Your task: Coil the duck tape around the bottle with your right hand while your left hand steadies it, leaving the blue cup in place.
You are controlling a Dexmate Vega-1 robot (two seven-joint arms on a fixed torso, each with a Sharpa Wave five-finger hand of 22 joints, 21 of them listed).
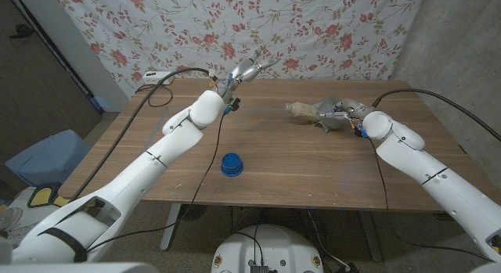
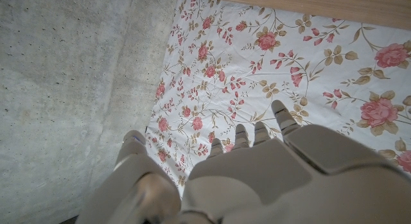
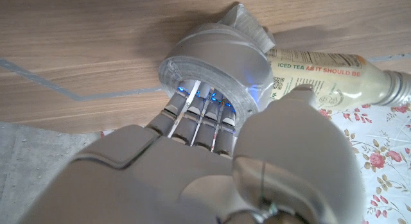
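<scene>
Left hand (image 1: 249,70) is up off the surface (image 1: 274,167), fingers spread, holding nothing, the floral cloth (image 2: 289,70) beyond it. Nearer the robot, well apart from both hands, the blue cup (image 1: 231,164) stands alone. Over to the right hand (image 1: 342,110): its fingers reach into the duct tape roll (image 3: 215,63), gripping it, with the iced tea bottle (image 3: 321,73) lying touching the roll.

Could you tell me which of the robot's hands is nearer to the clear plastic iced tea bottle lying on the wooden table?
Right. The right hand touches the clear plastic iced tea bottle, fingers through the grey duct tape roll; the left hand is raised well apart.
</scene>
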